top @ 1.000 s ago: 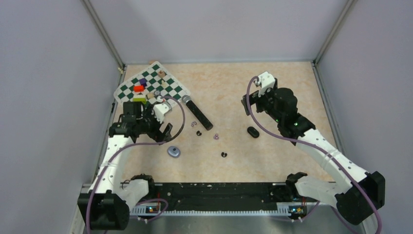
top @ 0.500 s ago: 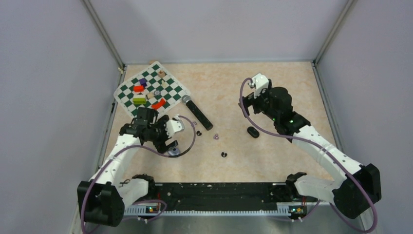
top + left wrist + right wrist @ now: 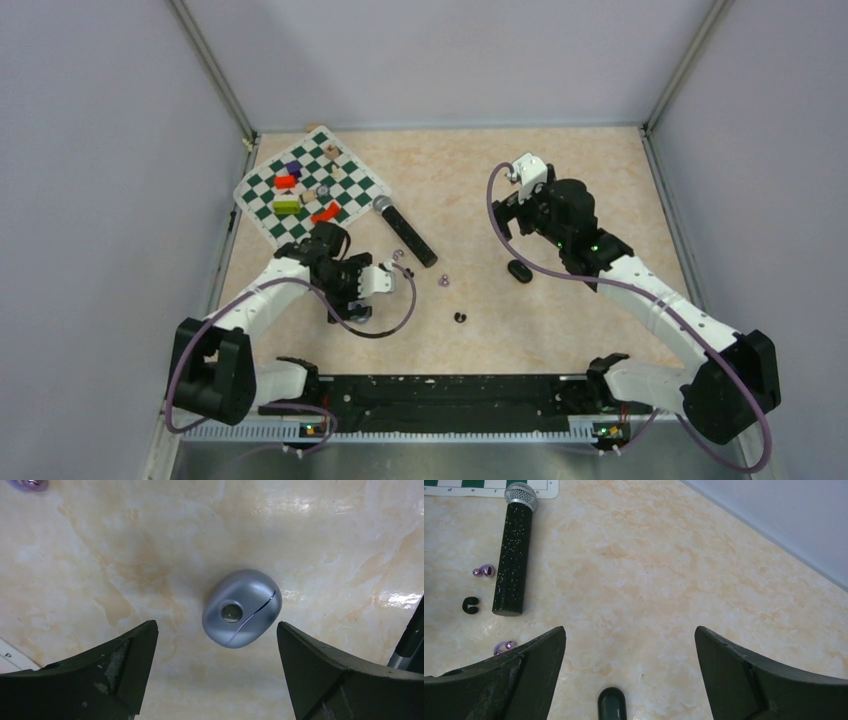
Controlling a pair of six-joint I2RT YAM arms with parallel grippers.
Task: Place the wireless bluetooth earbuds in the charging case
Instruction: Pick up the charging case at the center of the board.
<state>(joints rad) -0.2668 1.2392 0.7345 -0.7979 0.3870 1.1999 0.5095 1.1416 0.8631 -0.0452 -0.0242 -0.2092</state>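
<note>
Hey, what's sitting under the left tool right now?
A grey oval case lies on the table below the open left tool, untouched. Its lid looks shut, so its inside is hidden.

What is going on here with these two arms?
The left gripper hovers open directly over a closed grey oval case, not touching it. The right gripper, also open, hangs above the table just beyond a small black case. The black and purple earbuds lie loose on the table near the microphone; neither gripper holds anything.
</note>
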